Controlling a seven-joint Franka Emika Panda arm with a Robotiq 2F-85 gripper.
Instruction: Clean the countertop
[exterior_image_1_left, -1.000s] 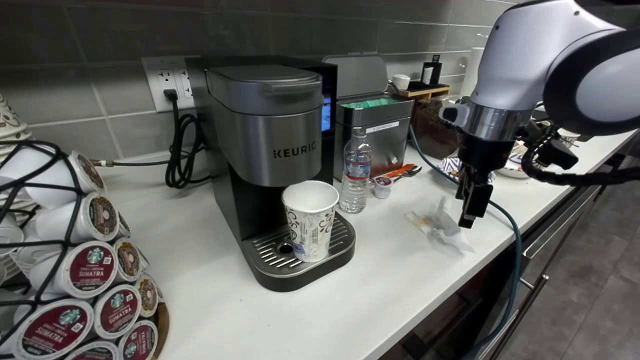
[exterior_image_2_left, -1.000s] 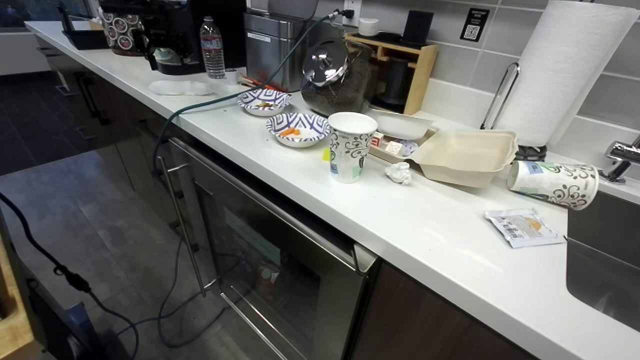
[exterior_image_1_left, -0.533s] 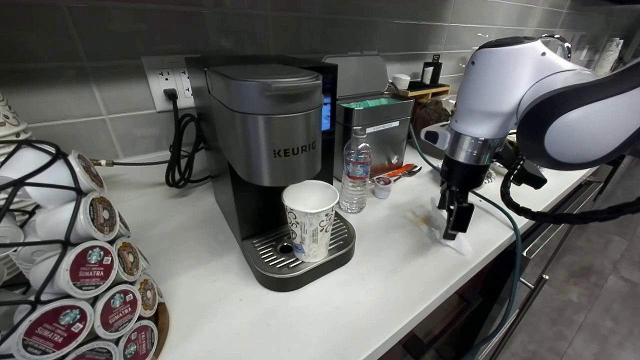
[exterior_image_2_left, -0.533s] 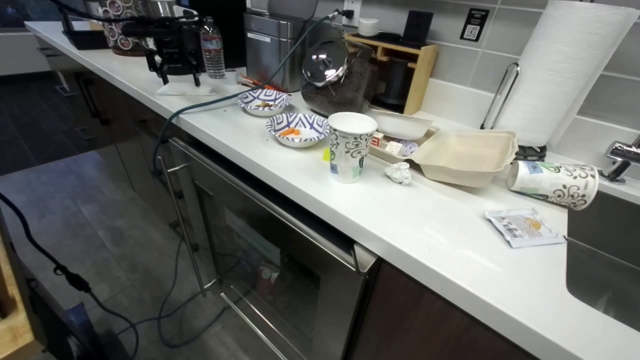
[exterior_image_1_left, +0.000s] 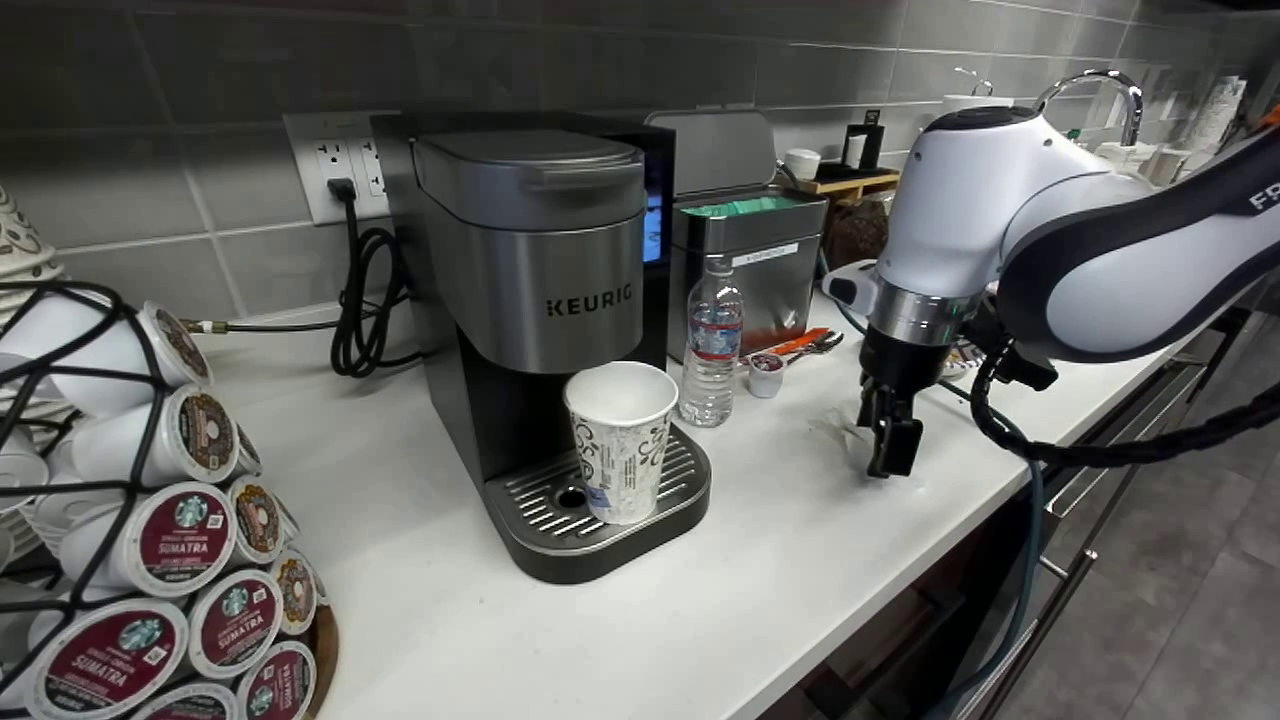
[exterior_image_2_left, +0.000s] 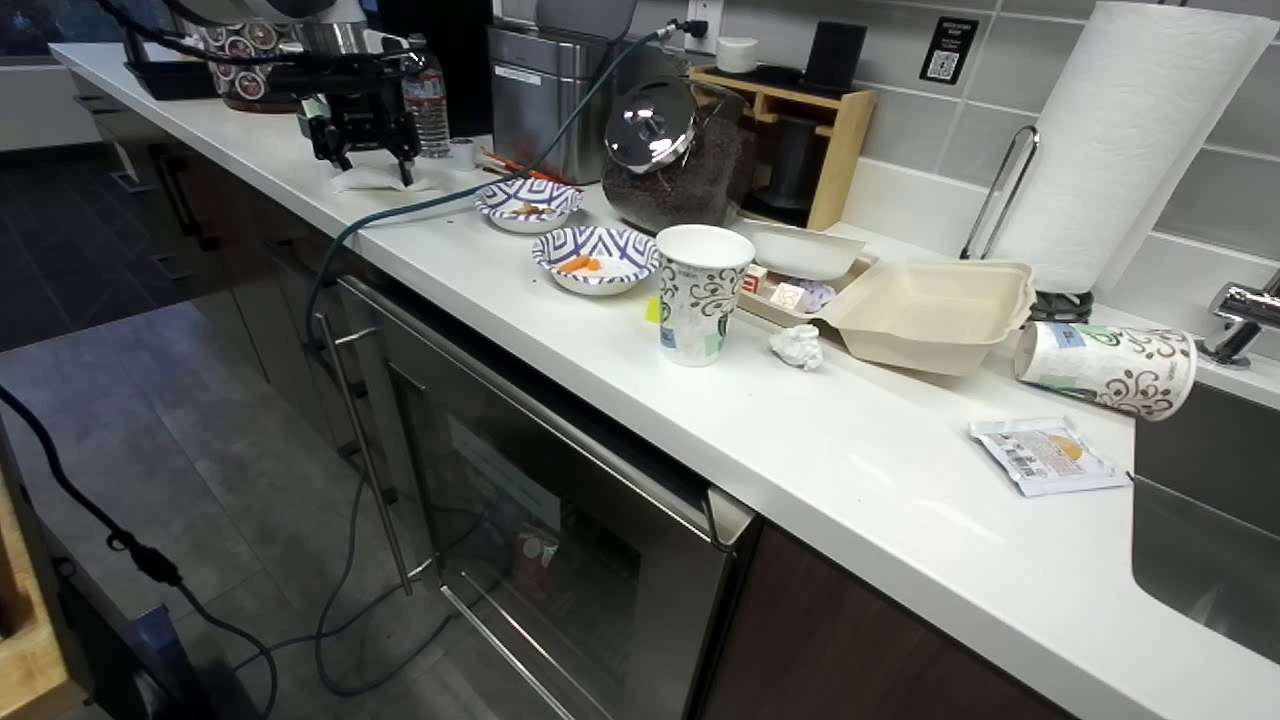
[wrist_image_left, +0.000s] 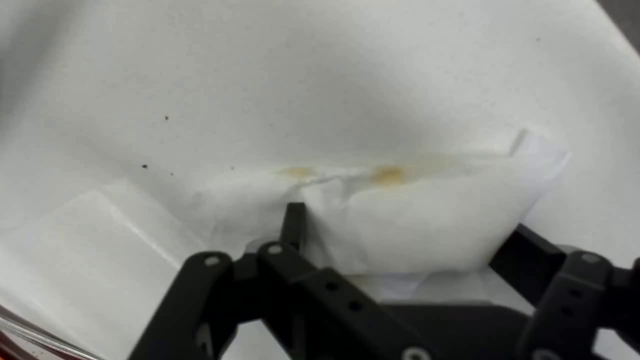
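The white countertop (exterior_image_1_left: 780, 570) shows in both exterior views (exterior_image_2_left: 780, 430) and fills the wrist view (wrist_image_left: 300, 75), where a few dark specks lie on it. A crumpled white paper napkin (wrist_image_left: 450, 200) with yellow-brown stains lies on it. It is partly hidden by my gripper in both exterior views (exterior_image_1_left: 838, 428) (exterior_image_2_left: 362, 181). My gripper (wrist_image_left: 407, 217) points down at the napkin with its fingers wide apart. One finger presses near a fold of the napkin and the other is at its far edge. It also shows in the exterior views (exterior_image_1_left: 890, 470) (exterior_image_2_left: 375, 172).
A coffee maker (exterior_image_1_left: 530, 250) holding a paper cup (exterior_image_1_left: 620, 440) stands beside a water bottle (exterior_image_1_left: 712, 345). A hose (exterior_image_2_left: 420, 205) crosses the counter. Bowls (exterior_image_2_left: 597, 262), an upright cup (exterior_image_2_left: 705, 300), a takeout box (exterior_image_2_left: 930, 310), a lying cup (exterior_image_2_left: 1110, 365) and a sachet (exterior_image_2_left: 1050, 457) lie further along.
My gripper has come down onto the napkin and shifted a little toward the wall. The napkin looks more bunched, and its corner by the counter's front edge no longer shows.
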